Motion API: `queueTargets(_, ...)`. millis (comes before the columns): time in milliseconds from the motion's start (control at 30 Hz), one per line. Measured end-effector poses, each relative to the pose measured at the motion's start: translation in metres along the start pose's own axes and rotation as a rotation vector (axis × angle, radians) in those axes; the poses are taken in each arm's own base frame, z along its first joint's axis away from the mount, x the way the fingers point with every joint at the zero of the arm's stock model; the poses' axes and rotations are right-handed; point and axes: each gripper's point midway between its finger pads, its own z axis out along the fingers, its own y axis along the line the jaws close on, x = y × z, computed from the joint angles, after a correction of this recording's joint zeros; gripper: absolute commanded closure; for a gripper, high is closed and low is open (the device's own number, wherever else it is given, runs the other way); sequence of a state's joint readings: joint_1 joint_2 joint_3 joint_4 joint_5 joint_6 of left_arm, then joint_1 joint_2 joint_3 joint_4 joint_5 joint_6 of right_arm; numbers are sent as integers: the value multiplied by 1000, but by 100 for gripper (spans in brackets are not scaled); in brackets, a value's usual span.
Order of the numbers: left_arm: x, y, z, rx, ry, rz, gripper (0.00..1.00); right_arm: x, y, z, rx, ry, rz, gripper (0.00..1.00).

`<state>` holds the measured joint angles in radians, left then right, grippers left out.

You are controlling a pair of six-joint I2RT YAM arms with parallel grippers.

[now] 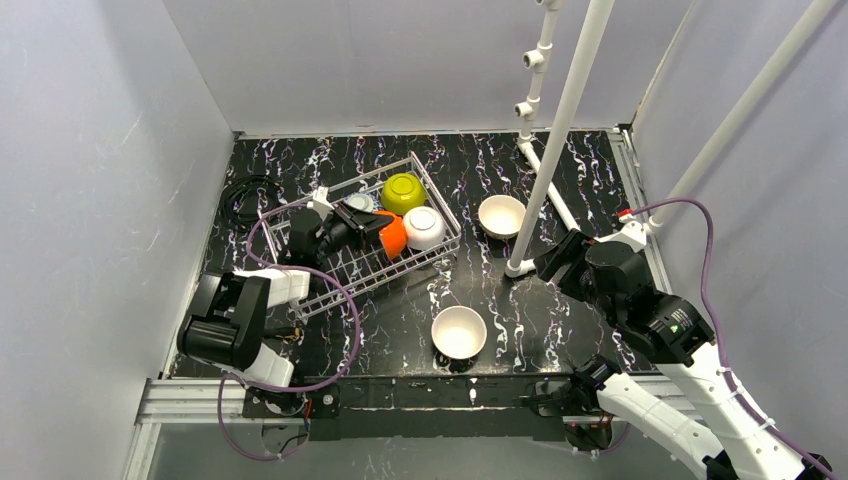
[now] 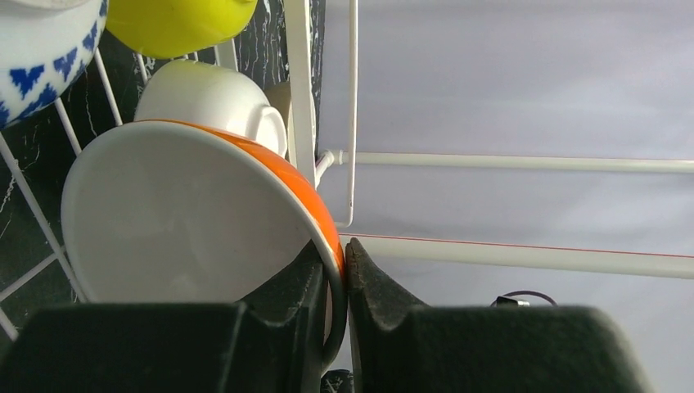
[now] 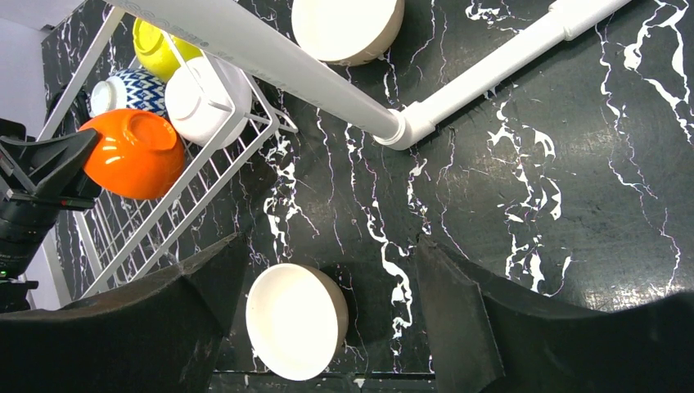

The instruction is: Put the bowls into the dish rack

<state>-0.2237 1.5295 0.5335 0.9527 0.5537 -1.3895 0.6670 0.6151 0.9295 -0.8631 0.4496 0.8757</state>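
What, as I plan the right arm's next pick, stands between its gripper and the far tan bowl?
The white pipe frame: its foot and post lie between the right gripper and the far tan bowl.

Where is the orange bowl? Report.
Top view: the orange bowl is in the rack, left of centre, held by the left tool beside the white bowl.

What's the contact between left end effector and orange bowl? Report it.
Touching. Left wrist view: the left end effector pinches the orange bowl by its rim, no gap.
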Motion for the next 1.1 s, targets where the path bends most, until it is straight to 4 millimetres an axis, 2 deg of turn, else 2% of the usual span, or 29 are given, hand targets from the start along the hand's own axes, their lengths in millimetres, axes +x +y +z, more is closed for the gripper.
queueTargets(533, -3, 21, -27, -134, -111, 38, 42, 0, 1, 0, -8, 2, -10, 16)
queueTargets(733, -4, 30, -40, -217, -135, 107, 39, -1, 1, -1, -13, -2, -11, 15)
queueTargets(867, -6, 30, -41, -251, -127, 157, 36, -2, 1, -4, -20, -10, -6, 15)
queueTargets(1033, -7, 21, -39, -256, -94, 221, 32, -2, 1, -4, -19, -11, -6, 15)
queueTargets(1100, -8, 16, -38, -251, -86, 251, 36, -2, 1, -4, -19, -11, -6, 15)
